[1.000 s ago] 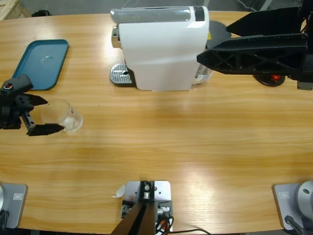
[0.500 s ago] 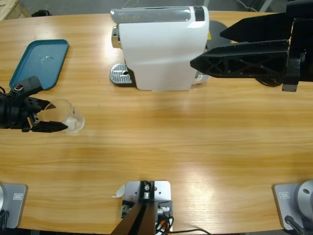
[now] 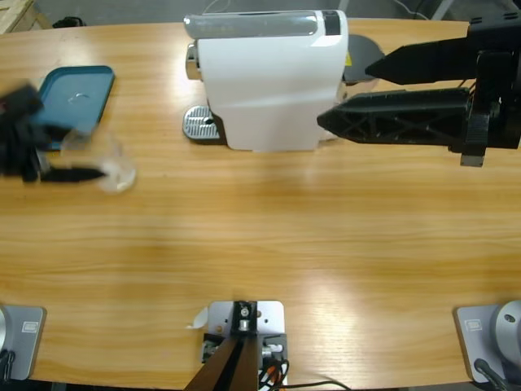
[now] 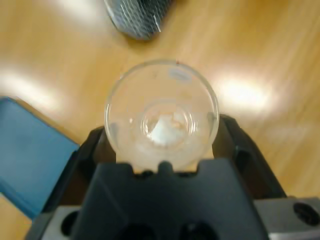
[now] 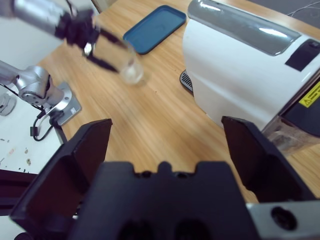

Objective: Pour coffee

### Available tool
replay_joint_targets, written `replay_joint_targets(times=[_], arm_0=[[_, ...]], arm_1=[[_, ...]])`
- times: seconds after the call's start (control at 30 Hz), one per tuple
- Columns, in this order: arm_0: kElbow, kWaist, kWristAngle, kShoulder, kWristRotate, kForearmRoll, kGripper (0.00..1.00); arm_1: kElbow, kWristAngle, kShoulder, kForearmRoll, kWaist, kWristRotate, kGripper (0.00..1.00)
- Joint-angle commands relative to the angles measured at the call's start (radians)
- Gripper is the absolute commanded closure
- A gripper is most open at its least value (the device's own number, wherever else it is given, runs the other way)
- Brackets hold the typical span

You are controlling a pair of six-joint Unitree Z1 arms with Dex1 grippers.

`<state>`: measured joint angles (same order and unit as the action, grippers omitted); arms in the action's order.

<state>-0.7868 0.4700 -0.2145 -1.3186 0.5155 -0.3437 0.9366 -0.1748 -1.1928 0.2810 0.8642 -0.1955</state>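
Note:
A small clear glass tumbler [image 4: 162, 112] sits between the jaws of my left gripper [image 4: 162, 127], which is shut on it. It has something white at the bottom, and the coffee is out of view. In the high view the left gripper [image 3: 81, 156] and the glass [image 3: 110, 163] are blurred at the table's left, beside the blue tray [image 3: 69, 102]. My right gripper [image 3: 346, 92] stands wide open with nothing in it, at the right side of the white coffee machine [image 3: 269, 81]. The right wrist view shows the machine [image 5: 240, 65] and, far off, the left gripper [image 5: 107, 50] with the glass [image 5: 131, 67].
The machine's round metal drip tray [image 3: 199, 124] sticks out at its left end and shows in the left wrist view [image 4: 137, 17]. A grey disc [image 3: 362, 53] lies at the machine's right end. Bare wooden table [image 3: 269, 236] stretches across the front.
My left gripper has moved with the glass toward the back of the table, nearer the blue tray, and is still in motion. The right gripper has edged left along the machine.

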Motion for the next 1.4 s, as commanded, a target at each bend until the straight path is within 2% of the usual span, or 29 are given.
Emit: replay_joint_targets(times=[0.03,0.27,0.53,1.4], arm_0=[[-0.303,-0.138,-0.230,-0.266,0.180,-0.005,1.000],[-0.379,-0.139,-0.243,-0.448,0.243,-0.011,1.000],[-0.385,-0.084,-0.247,-0.540,0.267,0.005,1.000],[-0.438,-0.013,-0.255,-0.648,0.271,0.046,1.000]], arm_1=[[-0.032,0.006,0.011,-0.003,-0.074,0.003,0.000],[-0.021,0.000,0.001,-0.002,-0.173,0.025,0.000],[-0.009,0.000,-0.045,-0.003,-0.195,0.039,0.000],[0.008,0.000,-0.068,0.004,-0.223,0.064,0.000]])
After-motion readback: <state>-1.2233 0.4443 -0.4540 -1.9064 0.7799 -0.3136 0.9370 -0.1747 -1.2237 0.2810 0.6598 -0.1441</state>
